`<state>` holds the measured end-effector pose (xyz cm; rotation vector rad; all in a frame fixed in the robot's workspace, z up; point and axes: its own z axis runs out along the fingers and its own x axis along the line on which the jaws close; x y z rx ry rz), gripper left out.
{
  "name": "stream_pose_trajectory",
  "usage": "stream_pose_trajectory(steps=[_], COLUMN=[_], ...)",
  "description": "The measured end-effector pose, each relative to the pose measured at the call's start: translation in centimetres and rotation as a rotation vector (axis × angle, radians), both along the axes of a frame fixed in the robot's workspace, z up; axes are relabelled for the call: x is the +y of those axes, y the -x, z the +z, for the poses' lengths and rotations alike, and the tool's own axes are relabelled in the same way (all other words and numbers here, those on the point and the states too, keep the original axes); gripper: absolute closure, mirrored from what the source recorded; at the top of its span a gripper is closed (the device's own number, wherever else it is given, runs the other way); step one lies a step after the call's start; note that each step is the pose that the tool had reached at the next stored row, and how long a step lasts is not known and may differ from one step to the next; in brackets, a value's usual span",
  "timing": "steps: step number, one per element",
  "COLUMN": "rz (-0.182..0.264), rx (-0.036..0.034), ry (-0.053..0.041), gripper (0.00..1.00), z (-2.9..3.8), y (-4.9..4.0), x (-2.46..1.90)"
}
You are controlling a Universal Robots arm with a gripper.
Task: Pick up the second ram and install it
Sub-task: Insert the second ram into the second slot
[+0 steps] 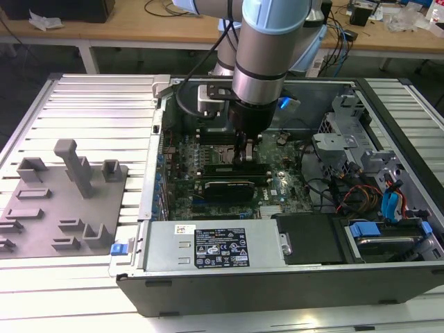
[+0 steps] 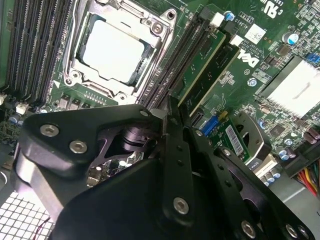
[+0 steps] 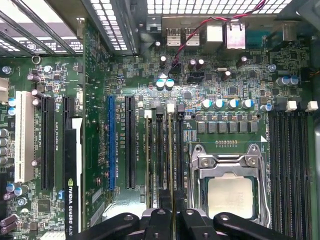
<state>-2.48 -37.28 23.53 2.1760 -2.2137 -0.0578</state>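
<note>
Down inside the open computer case (image 1: 388,118), over the green motherboard (image 3: 235,90). Matte black gripper (image 3: 170,212) closed narrow on the second ram (image 2: 202,65), a thin flat green stick standing on edge in a slot just beside the square silver CPU socket (image 3: 230,185). Black slots with white clips close on either side; little free room. Ribbed metal table (image 1: 90,104) around the case.

A ribbed metal work table (image 1: 90,104) is carrying the scene, bright light glaring off its slats. Beyond its far edge, wooden benches (image 1: 139,24) are standing along the back, with cables (image 1: 340,41) trailing over them and dark floor (image 1: 41,59) showing underneath.
</note>
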Motion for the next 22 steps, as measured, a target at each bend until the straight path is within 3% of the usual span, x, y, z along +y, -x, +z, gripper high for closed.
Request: stream_pose_trajectory(steps=[22], rz=[-0.008], rx=[-0.0002], ry=[-0.0006], gripper=[0.87], z=[-0.69], y=[0.33], x=[0.02])
